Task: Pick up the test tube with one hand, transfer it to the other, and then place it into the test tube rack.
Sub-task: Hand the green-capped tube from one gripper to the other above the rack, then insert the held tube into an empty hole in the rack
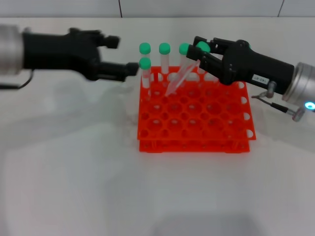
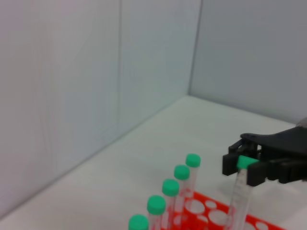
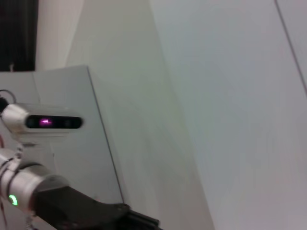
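Observation:
My right gripper (image 1: 201,49), with the white wrist label, is shut on the green cap of the test tube (image 1: 183,73). The tube hangs tilted, its pointed tip low over the back rows of the orange-red test tube rack (image 1: 197,132). The left wrist view shows this gripper (image 2: 249,167) farther off, clamped on the cap with the tube (image 2: 238,201) below it. My left gripper (image 1: 122,55) is open and empty just left of the rack's back left corner. Its silver wrist (image 3: 81,211) with the green ring shows in the right wrist view.
Several other green-capped tubes (image 1: 164,54) stand upright in the rack's back rows, close to both grippers; they also show as a row in the left wrist view (image 2: 170,188). White table (image 1: 74,172) around the rack, white walls behind.

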`<state>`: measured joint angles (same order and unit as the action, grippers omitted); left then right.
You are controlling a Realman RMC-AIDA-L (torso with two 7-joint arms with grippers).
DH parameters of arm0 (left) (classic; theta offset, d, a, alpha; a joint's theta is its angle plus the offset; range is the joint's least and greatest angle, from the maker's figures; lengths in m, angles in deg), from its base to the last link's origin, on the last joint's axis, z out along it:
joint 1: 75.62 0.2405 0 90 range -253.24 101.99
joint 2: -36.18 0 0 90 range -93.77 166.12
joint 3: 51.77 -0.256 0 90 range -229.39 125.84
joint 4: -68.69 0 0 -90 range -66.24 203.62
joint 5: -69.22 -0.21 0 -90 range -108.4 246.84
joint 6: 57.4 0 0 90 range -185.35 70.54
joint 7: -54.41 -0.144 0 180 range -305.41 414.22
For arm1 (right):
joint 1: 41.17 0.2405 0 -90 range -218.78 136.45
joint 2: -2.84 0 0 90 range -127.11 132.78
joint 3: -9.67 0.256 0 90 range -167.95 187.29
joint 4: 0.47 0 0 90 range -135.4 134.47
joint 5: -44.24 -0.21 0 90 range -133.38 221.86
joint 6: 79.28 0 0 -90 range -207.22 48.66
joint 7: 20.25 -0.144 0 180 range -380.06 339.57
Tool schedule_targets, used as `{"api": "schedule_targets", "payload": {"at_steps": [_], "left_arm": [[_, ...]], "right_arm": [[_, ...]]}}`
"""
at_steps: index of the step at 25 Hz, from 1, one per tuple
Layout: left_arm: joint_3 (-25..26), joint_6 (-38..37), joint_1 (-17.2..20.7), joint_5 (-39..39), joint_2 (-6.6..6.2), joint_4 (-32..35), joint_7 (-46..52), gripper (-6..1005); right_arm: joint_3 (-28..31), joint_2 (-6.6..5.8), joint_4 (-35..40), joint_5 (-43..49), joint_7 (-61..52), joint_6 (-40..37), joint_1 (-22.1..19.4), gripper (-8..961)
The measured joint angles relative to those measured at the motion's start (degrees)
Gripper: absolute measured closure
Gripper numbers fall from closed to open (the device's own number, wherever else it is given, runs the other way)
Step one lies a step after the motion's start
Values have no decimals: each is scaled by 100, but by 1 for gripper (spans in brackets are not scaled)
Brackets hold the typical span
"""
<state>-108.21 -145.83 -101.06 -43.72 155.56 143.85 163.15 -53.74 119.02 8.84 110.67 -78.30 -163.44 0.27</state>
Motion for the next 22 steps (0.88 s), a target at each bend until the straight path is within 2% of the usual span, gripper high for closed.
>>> {"api": "schedule_targets", "payload": {"at_steps": [2, 6, 10, 14, 16, 22], "left_arm": [[-26, 33, 490, 435, 2, 190, -243, 192], [8, 98, 1327, 1127, 3, 162, -1121, 123], [18, 193, 1886, 1641, 10, -158, -1910, 125], [263, 182, 2126, 1924, 13, -850, -2587, 127], [485, 168, 2136, 1941, 5, -1375, -2953, 128], [855, 153, 2084, 1941, -12, -2045, -3425, 133]], "right_arm": [[-151, -4, 213, 4, -100, 127, 15, 689], [-501, -11, 713, 5, -329, 402, 16, 689], [-967, -29, 1250, 6, -638, 878, 28, 688], [-1268, -31, 1624, 4, -797, 1262, 42, 688], [-1343, -28, 1721, 2, -866, 1423, 69, 688], [-1601, -22, 1789, 4, -972, 1983, 306, 688]]}}
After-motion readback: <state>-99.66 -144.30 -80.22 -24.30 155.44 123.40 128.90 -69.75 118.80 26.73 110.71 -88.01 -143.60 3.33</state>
